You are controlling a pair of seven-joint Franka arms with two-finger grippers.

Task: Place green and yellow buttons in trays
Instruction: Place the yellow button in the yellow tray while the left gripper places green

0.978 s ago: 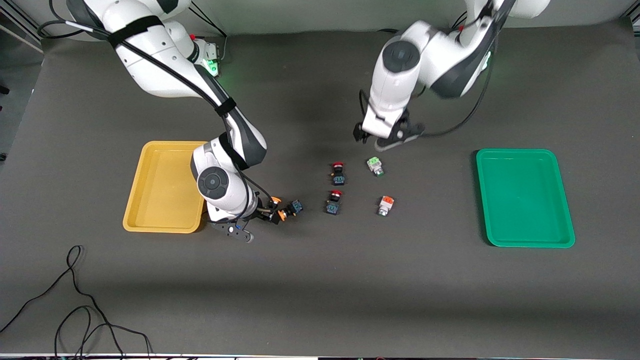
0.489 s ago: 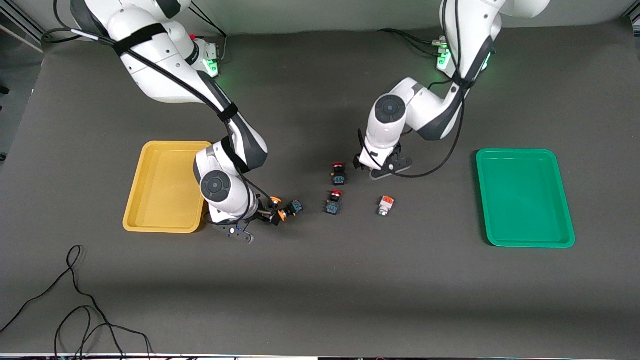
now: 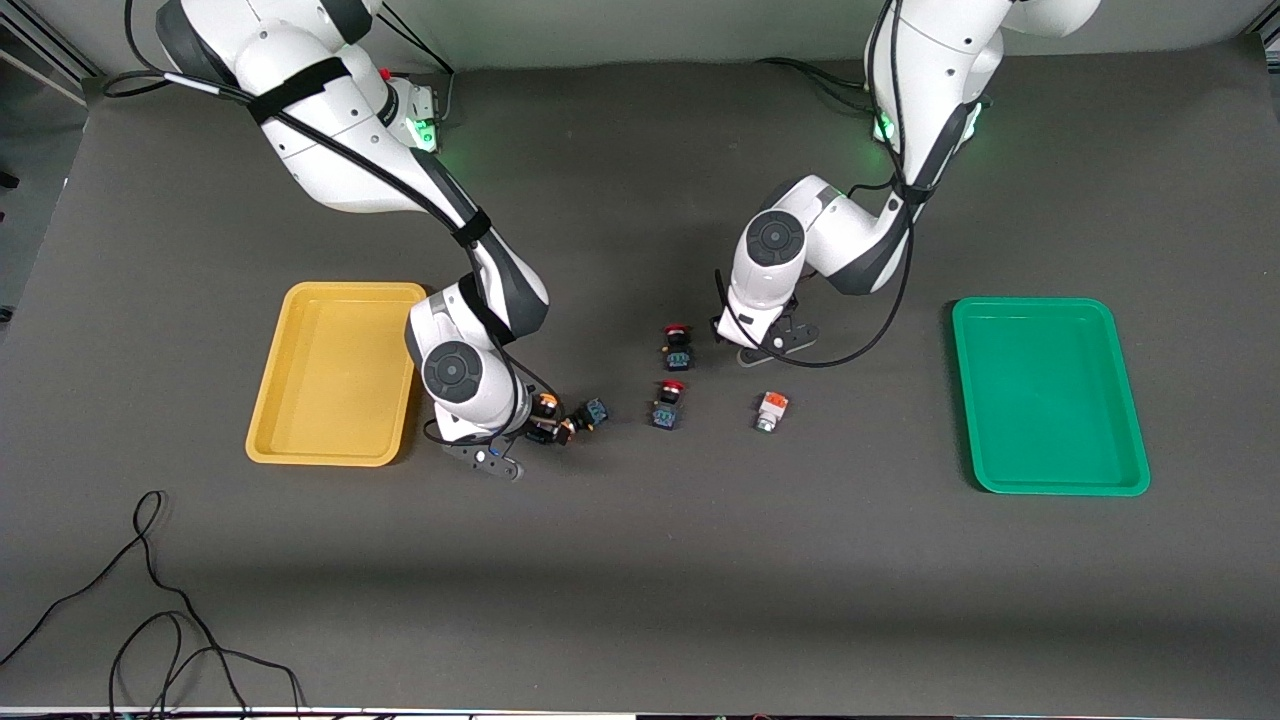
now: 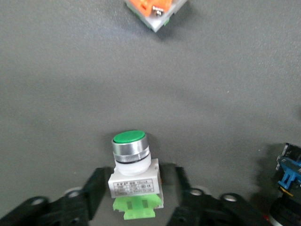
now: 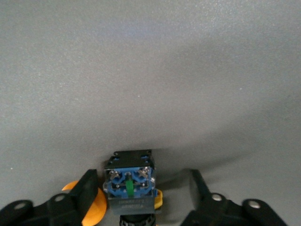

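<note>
My left gripper [image 3: 757, 341] is low over the table and open. Its fingers [image 4: 94, 186] stand on either side of the whitish button with a green cap and light-green block [image 4: 135, 181], which is hidden in the front view. The orange-block button [image 3: 770, 410] lies nearer the camera and also shows in the left wrist view [image 4: 155, 9]. My right gripper [image 3: 540, 425] is open around a yellow-capped button's blue-black body [image 5: 129, 181]. A second yellow cap [image 5: 94, 209] sits beside one finger. Both yellow buttons [image 3: 575, 415] lie beside the yellow tray [image 3: 320, 370]. The green tray [image 3: 1050, 400] is empty.
Two red-capped buttons [image 3: 677, 345] [image 3: 668, 402] stand in the middle between the two grippers. A black cable [image 3: 150, 620] lies loose near the camera at the right arm's end of the table.
My left arm has come down over the green-block button, which it now hides in the front view. My right gripper has shifted slightly onto the yellow buttons.
</note>
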